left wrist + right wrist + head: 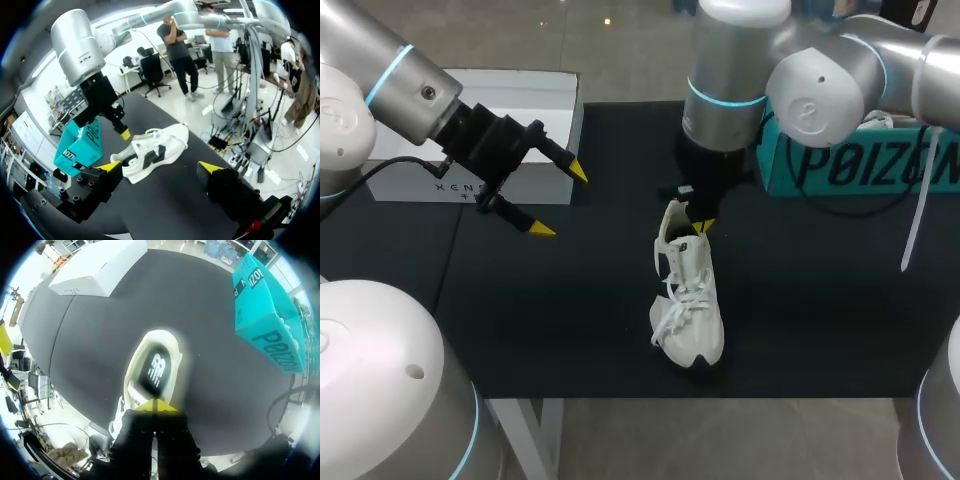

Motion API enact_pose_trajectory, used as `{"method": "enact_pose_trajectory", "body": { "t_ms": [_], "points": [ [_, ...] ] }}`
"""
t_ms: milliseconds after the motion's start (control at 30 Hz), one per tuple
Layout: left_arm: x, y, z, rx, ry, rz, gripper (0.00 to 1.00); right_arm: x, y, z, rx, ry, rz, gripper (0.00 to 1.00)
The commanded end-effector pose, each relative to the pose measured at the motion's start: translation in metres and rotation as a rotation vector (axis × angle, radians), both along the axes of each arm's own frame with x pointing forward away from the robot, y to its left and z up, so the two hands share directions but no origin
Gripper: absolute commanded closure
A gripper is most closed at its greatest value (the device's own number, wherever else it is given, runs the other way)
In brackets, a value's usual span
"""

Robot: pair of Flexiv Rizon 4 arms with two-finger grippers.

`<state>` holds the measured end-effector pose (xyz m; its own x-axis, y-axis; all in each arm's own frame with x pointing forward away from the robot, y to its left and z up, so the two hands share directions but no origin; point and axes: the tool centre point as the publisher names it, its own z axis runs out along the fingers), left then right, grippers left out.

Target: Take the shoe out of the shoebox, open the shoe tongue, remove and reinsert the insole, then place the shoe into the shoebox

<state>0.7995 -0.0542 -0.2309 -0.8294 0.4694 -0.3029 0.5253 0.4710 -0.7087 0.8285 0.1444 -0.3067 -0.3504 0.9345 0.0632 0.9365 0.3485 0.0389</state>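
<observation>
White shoe (688,300) lies toe toward the table's (820,320) near edge, heel end beneath the right gripper (703,226), its tips together. Left gripper (560,200), jaws apart, hangs well off leftward.

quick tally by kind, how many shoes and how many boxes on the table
shoe: 1
boxes: 2, the white box and the teal box
total: 3

The right pincer (703,226) is shut just above the collar of the white shoe (690,305); the left pincer (560,200) gapes beside a white box (520,95).
</observation>
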Motion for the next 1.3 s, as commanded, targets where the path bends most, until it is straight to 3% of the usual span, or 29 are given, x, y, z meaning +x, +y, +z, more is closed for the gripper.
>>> {"method": "enact_pose_trajectory", "body": {
  "t_ms": [33, 67, 100, 133, 167, 867, 1167, 1200, 1300],
  "points": [
    [0.000, 0.000, 0.000, 0.003, 0.000, -0.001, 0.00, 0.015, 0.001, 0.003, 0.015, 0.021, 0.282, 1.00],
    [0.000, 0.000, 0.000, 0.003, 0.000, -0.001, 0.00, 0.015, 0.002, 0.007, 0.019, -0.022, 0.401, 1.00],
    [0.000, 0.000, 0.000, 0.003, 0.000, -0.001, 0.00, 0.015, 0.002, 0.008, -0.014, -0.016, 0.456, 1.00],
    [0.000, 0.000, 0.000, 0.003, 0.000, -0.001, 0.00, 0.021, -0.002, 0.007, -0.105, -0.074, 0.387, 0.16],
    [0.000, 0.000, 0.000, 0.003, 0.000, -0.001, 0.00, 0.021, -0.002, 0.007, -0.105, -0.074, 0.387, 0.00],
    [0.000, 0.000, 0.000, 0.003, 0.000, -0.001, 0.00, 0.021, -0.002, 0.007, -0.105, -0.074, 0.387, 0.00],
    [0.000, 0.000, 0.000, 0.003, 0.000, -0.001, 0.00, 0.033, -0.015, 0.002, 0.211, -0.206, 0.996, 0.00],
    [0.000, 0.000, 0.000, 0.003, 0.000, -0.001, 0.00, 0.033, -0.017, 0.002, 0.191, -0.232, 1.063, 0.00],
    [0.000, 0.000, 0.000, 0.003, 0.000, -0.001, 0.00, 0.036, -0.020, 0.003, 0.163, -0.227, 1.084, 0.00]
  ]
}}
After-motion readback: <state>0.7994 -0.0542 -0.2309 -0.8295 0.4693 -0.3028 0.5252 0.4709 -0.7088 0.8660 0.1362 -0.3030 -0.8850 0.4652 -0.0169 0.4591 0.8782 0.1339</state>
